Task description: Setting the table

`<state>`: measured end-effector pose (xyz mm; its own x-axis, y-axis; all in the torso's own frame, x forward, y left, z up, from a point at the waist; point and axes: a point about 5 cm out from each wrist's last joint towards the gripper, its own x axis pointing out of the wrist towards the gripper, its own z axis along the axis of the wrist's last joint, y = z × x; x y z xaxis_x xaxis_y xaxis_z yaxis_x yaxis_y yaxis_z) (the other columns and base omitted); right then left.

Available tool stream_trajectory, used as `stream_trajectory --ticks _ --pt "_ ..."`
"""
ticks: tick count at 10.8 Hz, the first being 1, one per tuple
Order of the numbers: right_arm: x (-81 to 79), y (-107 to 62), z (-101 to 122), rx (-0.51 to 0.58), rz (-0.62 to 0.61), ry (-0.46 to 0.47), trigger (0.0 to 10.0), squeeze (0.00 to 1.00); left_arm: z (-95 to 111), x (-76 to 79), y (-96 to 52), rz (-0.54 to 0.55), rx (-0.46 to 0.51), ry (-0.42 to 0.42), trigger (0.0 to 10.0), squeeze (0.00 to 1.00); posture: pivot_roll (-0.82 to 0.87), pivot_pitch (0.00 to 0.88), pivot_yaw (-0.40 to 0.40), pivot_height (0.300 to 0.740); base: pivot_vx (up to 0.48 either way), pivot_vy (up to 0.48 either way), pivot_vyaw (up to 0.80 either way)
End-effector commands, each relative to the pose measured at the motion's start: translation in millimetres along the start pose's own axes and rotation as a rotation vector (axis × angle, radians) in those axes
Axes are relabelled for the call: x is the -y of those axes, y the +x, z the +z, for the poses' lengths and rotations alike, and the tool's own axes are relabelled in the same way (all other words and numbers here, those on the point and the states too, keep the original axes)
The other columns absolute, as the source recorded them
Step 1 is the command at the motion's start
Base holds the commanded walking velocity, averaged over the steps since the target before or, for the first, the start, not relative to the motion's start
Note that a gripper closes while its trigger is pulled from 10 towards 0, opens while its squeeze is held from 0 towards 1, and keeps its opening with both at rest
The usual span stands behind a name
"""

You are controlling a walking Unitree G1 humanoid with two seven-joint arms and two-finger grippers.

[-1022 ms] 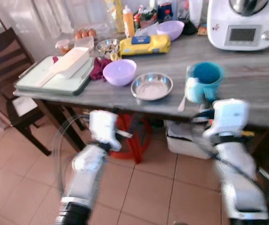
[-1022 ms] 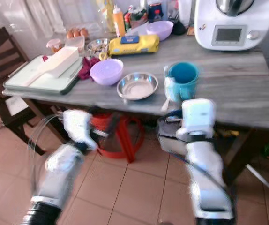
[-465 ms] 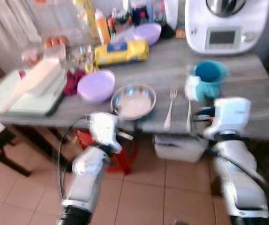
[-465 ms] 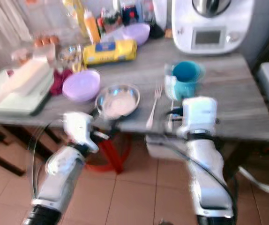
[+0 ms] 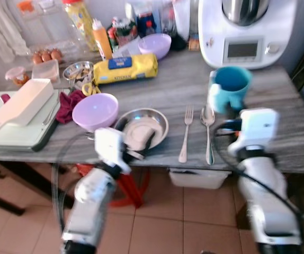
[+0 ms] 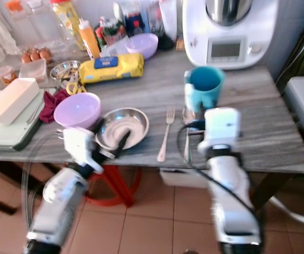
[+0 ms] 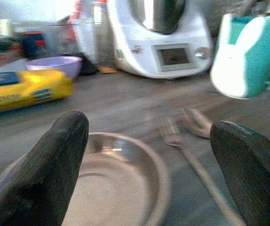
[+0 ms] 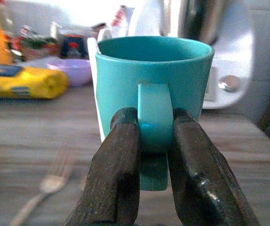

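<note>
A teal mug [image 5: 230, 84] is held upright above the grey wooden table [image 5: 284, 108], and my right gripper [image 8: 154, 123] is shut on its handle. Just left of the mug lie a spoon [image 5: 208, 132] and a fork [image 5: 185, 132], side by side. Further left sits an empty steel bowl [image 5: 157, 117]. My left gripper [image 7: 149, 127] is open at the bowl's near rim, its black fingers [image 5: 146, 144] reaching over the edge with nothing between them. A purple bowl [image 5: 94, 110] stands beside the steel one.
A white kitchen machine [image 5: 247, 26] stands behind the mug. A yellow packet [image 5: 125, 67], a second purple bowl [image 5: 154, 45], bottles and eggs [image 5: 45, 55] crowd the back. A tray [image 5: 19, 138] with a white container and a red cloth [image 5: 67, 99] lie left. A red stool stands under the table.
The whole view has shifted as the camera moved. My left gripper has come to the steel bowl's rim. The right gripper stays on the mug.
</note>
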<state>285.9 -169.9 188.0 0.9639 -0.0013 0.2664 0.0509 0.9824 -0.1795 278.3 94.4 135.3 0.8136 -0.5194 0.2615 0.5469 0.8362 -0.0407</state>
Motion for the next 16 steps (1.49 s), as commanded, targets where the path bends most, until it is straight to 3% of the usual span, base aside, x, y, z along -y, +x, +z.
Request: stream_trajectory --ticks 1,4,6,8,9,13,16 --pt "-7.1 0.2 8.1 0.035 0.028 0.027 10.0 0.0 -0.8 -9.6 -13.6 0.01 -0.027 0.026 10.0 0.0 -0.13 0.107 0.139 0.74 0.0 0.0 0.0" --pt "-2.6 11.1 10.0 0.033 0.077 0.041 10.0 0.0 -1.8 -13.1 -25.1 -0.023 -0.063 0.033 10.0 0.0 -0.11 0.14 0.138 0.74 0.0 0.0 0.0" --pt "0.4 32.2 8.7 0.028 0.187 0.05 10.0 0.0 2.4 -12.7 -35.5 -0.051 -0.091 0.024 10.0 0.0 -0.09 0.192 0.143 0.74 0.0 0.0 0.0" --pt "3.0 45.1 7.1 0.018 0.207 0.058 10.0 0.0 5.3 -11.2 -43.0 -0.058 -0.108 0.018 10.0 0.0 -0.06 0.235 0.151 0.74 0.0 0.0 0.0" --pt "-2.0 55.6 3.5 0.009 0.254 0.074 10.0 0.0 7.7 -9.0 -49.6 -0.063 -0.123 0.014 10.0 0.0 -0.04 0.255 0.159 0.74 0.0 0.0 0.0" --pt "-21.0 80.9 27.2 0.114 0.366 0.06 10.0 0.0 14.4 -9.9 -52.6 -0.045 -0.127 0.016 10.0 0.0 0.0 0.247 0.141 0.74 0.0 0.0 0.0" --pt "-16.1 79.5 33.9 0.165 0.344 0.058 10.0 0.0 14.7 -5.5 -50.2 -0.038 -0.123 -0.001 10.0 0.0 -0.02 0.233 0.133 0.74 0.0 0.0 0.0"
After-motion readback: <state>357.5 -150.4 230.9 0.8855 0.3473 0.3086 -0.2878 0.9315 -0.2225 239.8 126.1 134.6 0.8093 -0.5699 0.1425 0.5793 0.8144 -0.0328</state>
